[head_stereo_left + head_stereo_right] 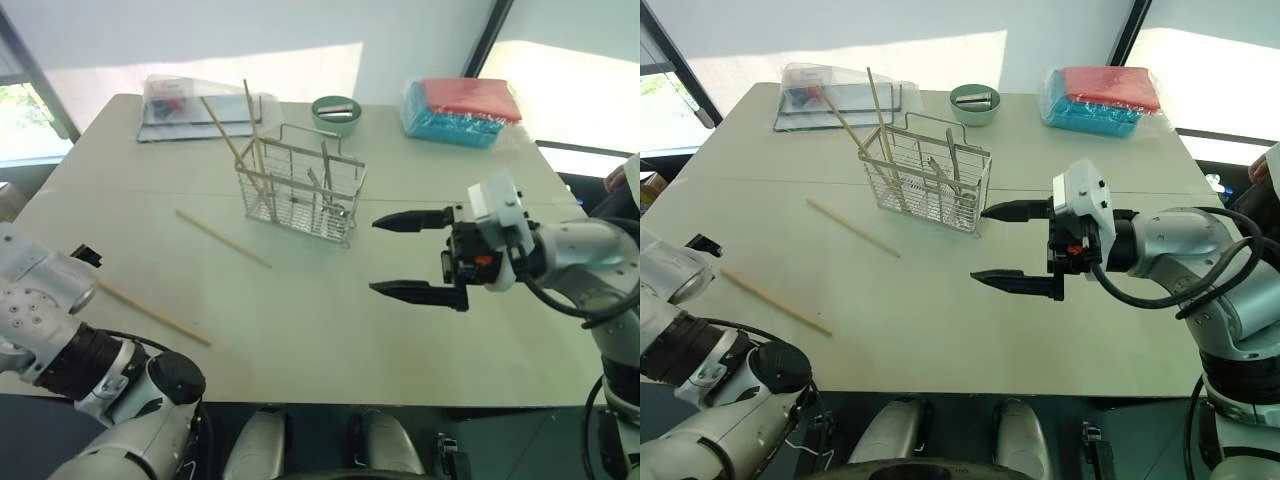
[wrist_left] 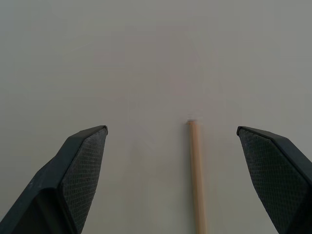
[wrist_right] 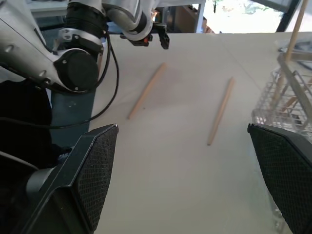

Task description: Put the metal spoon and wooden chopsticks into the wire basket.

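The wire basket (image 1: 300,190) stands upright at the middle back of the table. Two wooden chopsticks (image 1: 228,130) lean out of its left end, and slim silver handles (image 1: 952,165) stand inside, likely the metal spoon. Two more chopsticks lie flat on the table: one (image 1: 222,238) left of the basket, one (image 1: 155,313) nearer the front left. My left gripper (image 2: 170,129) is open, low over the end of that nearer chopstick (image 2: 196,170), which lies between its fingers untouched. My right gripper (image 1: 410,255) hangs open and empty, right of the basket, pointing left.
A small pale-green bowl (image 1: 335,112) sits behind the basket. A clear plastic packet (image 1: 195,105) lies at the back left and a red and blue package (image 1: 462,110) at the back right. The table's front edge (image 1: 330,400) runs close to me.
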